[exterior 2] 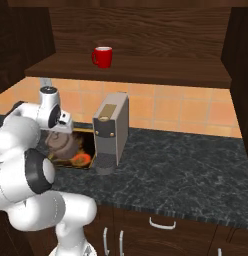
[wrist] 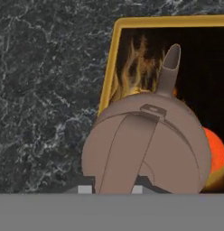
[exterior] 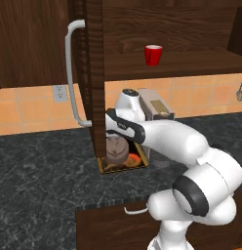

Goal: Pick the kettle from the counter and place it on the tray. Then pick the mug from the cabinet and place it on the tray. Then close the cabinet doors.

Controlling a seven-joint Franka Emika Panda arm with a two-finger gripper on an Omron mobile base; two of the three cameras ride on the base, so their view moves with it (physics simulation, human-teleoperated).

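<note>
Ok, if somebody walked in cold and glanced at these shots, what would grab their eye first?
Probably the bright red mug, alone on the shelf of the open dark wood cabinet. Next, the white arm reaching down to the grey-brown kettle, which sits at the gold-rimmed tray on the black marbled counter, the gripper at its handle. A boxy grey coffee machine stands right beside the tray.

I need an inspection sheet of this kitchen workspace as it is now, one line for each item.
Surface: counter, dark marbled stone.
Job's things: kettle over the tray, spout pointing away from the hand camera; whether it rests on the tray cannot be told. Mug, red, upright on the cabinet shelf. Cabinet door open.
Clutter: coffee machine beside the tray.
Claw: claw at the kettle's handle, tips barely visible; grip cannot be told.
Cables: nothing seen.
Surroundings: orange tiled wall, wall socket, drawers below the counter.
</note>
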